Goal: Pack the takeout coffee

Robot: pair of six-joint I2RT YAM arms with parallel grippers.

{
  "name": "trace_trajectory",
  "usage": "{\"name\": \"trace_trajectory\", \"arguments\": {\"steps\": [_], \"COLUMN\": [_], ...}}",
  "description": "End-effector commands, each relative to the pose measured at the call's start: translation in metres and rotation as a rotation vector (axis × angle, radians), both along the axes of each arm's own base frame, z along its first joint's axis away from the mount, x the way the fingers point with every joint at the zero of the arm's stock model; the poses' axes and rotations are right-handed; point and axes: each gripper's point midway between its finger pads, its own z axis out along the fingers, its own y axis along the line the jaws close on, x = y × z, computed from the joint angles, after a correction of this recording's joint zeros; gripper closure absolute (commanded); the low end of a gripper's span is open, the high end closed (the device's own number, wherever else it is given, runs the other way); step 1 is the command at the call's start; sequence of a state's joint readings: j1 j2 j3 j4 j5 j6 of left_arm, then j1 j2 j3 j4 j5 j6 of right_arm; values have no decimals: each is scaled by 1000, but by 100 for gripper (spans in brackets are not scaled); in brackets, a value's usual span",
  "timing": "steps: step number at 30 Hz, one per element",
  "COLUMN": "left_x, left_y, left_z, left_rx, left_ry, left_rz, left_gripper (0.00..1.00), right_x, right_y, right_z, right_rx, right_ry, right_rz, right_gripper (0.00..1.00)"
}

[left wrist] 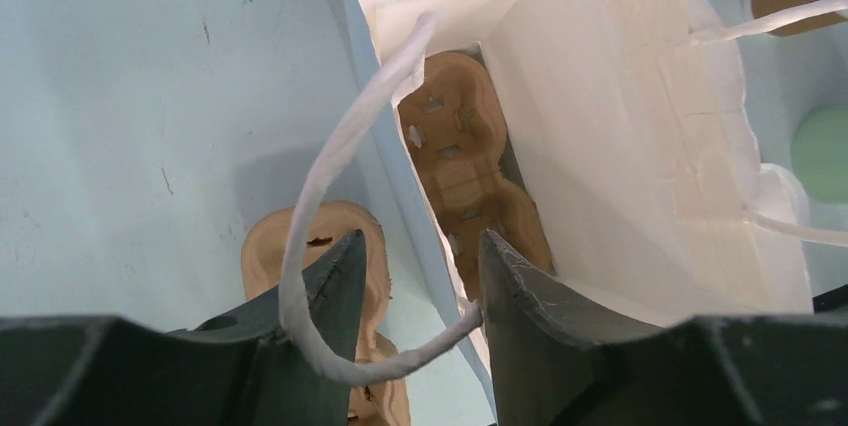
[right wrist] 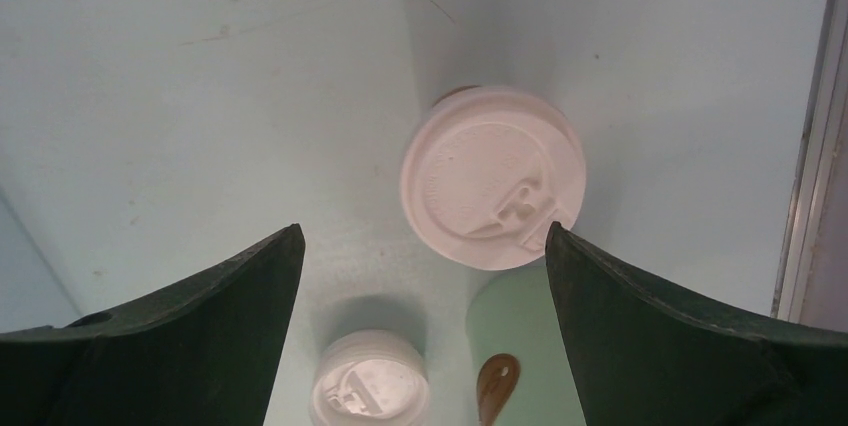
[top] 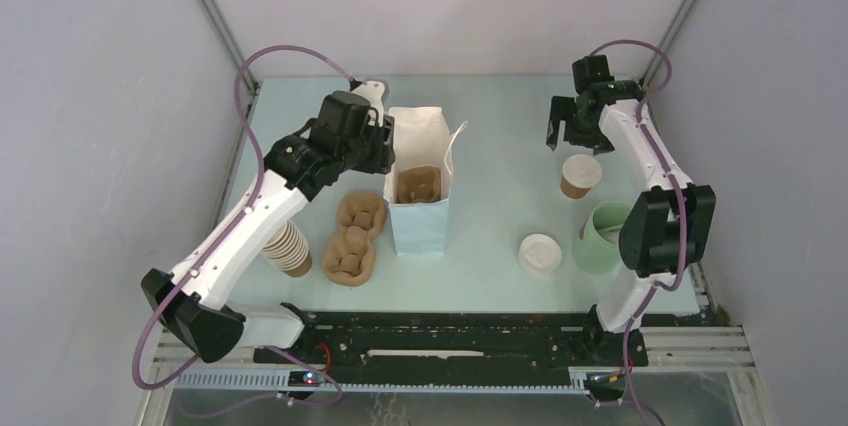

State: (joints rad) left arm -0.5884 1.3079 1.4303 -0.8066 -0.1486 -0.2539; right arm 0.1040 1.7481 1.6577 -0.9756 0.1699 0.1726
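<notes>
Pale blue tabletop (top: 500,276) is seen under a tall white bag (top: 415,136), whose cord handle (left wrist: 328,186) is looped loosely between the left gripper's (left wrist: 422,246) parted jaws. Right of the bag the takeout coffee (top: 580,176) is stood upright, just below the right gripper's (right wrist: 422,236) wide, empty jaws. Its thin paper wall is likely squashed easily, so it should be held softly around the brown side, under the lid (right wrist: 493,189).

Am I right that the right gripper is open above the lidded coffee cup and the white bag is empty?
Not quite: the white bag holds a brown cup carrier, as the left wrist view shows. The right gripper is open above the lidded coffee cup.
</notes>
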Motion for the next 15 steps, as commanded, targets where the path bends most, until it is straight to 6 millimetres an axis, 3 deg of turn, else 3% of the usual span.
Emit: {"name": "trace_trajectory", "arguments": {"steps": [1, 10, 15], "left_x": [-1, -5, -7], "left_y": [-3, -8, -7], "left_z": [15, 19, 22], "left_rx": [-49, -85, -90], "left_ry": [-53, -48, -56], "left_rz": [-20, -49, -51], "left_gripper": [49, 48, 48], "right_x": [-2, -2, 1], "right_y": [-20, -40, -36], "right_z": [2, -15, -24], "right_rx": [14, 59, 113], "right_ry": [39, 91, 104], "right_rz": [-37, -49, -28], "right_gripper": [0, 0, 0]}}
